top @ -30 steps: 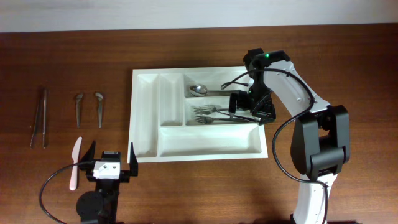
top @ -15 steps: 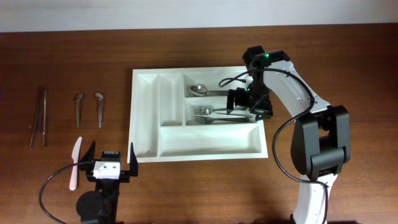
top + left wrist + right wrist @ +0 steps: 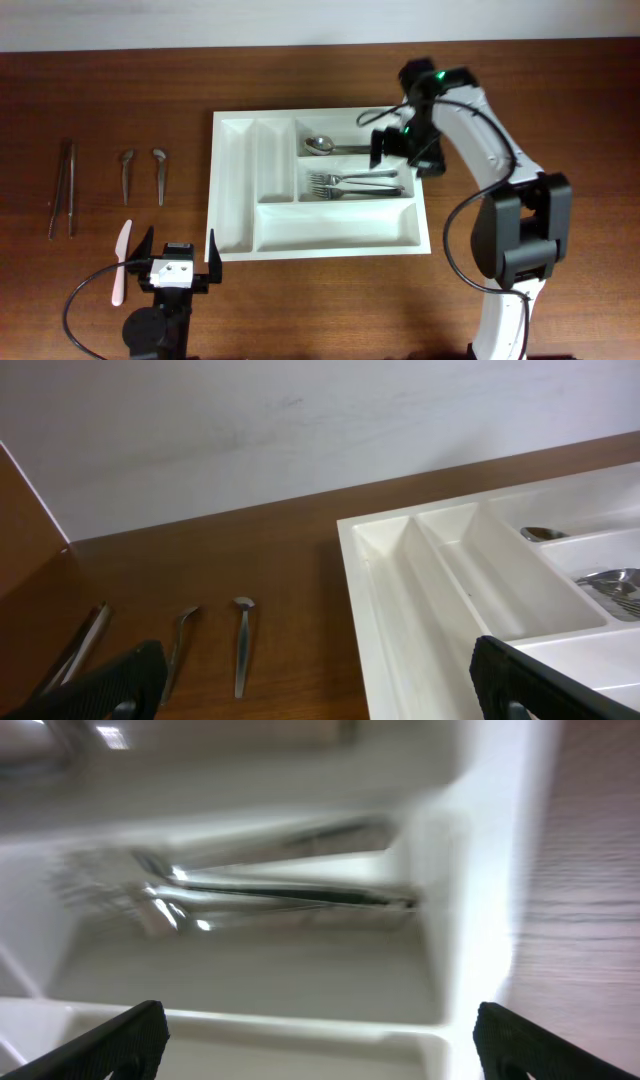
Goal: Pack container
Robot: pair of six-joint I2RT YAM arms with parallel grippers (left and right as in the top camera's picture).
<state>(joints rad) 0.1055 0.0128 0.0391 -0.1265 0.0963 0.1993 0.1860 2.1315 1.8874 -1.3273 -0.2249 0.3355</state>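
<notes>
**Between pieces: forks in, more cutlery waiting**

The tray (image 3: 233, 190) sits in the middle of the table (image 3: 100, 90), with forks (image 3: 350, 183) in its middle long slot and a spoon (image 3: 322, 145) in the slot above. The right arm (image 3: 470, 110) hangs over the tray's right end, jaws wide and empty. The left arm (image 3: 172, 275) is parked, jaws open too. Next, I'd say, it should fetch the knife (image 3: 121, 262) nearby.

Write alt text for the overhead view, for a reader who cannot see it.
A white cutlery tray on a wooden table holds a spoon and forks in its right-hand compartments, the open right gripper over them. The open left gripper sits by the tray's near left corner; two small spoons, metal tongs and a pale knife lie further left.
</notes>
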